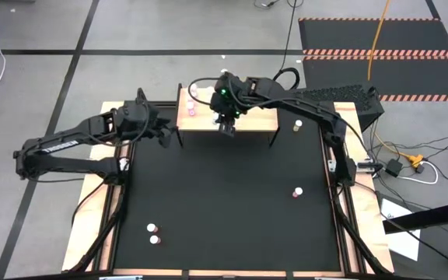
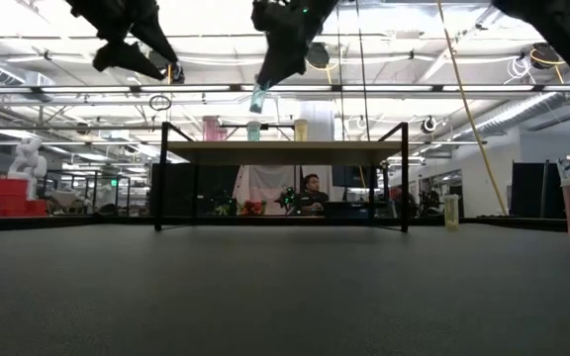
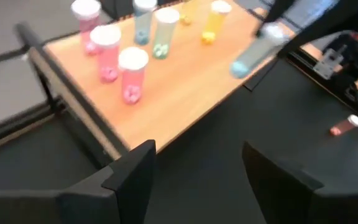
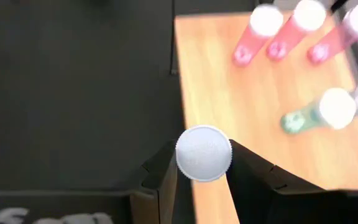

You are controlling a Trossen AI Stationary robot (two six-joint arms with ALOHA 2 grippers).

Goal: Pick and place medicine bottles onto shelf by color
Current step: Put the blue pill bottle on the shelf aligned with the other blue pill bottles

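Note:
The shelf (image 1: 249, 118), a light-wood board on thin black legs, stands at the far edge of the black mat. On it stand three pink bottles (image 3: 132, 74), pale blue ones (image 3: 164, 32) and yellow ones (image 3: 215, 22), all with white caps. My right gripper (image 1: 225, 126) hovers over the shelf's near edge, shut on a pale blue bottle (image 3: 253, 53). Left of the shelf, my left gripper (image 3: 197, 155) hangs open above the mat with nothing between its fingers. My right gripper pinches the pale blue bottle between its two fingers at the top, by the white cap (image 4: 204, 153). The fingers slant down from above. The bottle hangs tilted below them (image 2: 258, 98), lifted clear of shelf and mat.
Loose bottles stand on the mat: one at the right (image 1: 296, 191), two near the front left (image 1: 153, 233), one right of the shelf (image 1: 297, 124). Wooden strips (image 1: 92, 210) border the mat. The mat's middle is bare.

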